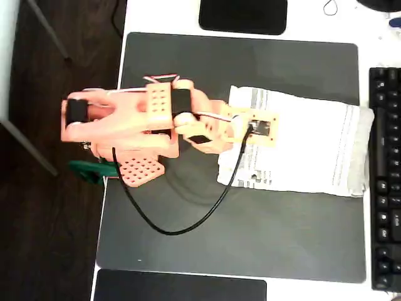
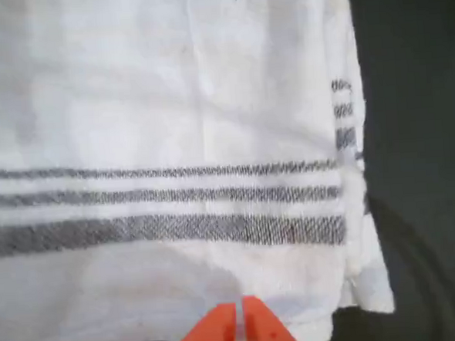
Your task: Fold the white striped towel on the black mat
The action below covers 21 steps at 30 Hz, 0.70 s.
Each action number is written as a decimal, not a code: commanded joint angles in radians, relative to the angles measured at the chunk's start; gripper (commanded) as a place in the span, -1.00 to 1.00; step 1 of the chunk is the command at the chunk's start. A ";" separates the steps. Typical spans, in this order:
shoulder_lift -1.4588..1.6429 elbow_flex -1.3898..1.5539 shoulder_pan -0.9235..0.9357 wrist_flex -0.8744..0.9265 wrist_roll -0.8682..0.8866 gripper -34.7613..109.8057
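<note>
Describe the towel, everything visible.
The white striped towel is thin white woven cloth with bands of narrow grey stripes near its ends. It lies flat on the black mat, apparently already doubled: in the wrist view a second striped layer peeks out at the side edge. The overhead view shows its right end bunched near the keyboard. The gripper, fingertips together, sits at its edge.
</note>
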 commanded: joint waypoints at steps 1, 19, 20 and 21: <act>0.097 0.057 0.015 0.011 -0.006 -0.52; 0.382 0.190 0.048 0.209 -0.081 -0.52; 0.385 0.196 0.052 0.209 -0.092 -0.52; 0.393 0.204 0.063 0.209 -0.110 -0.52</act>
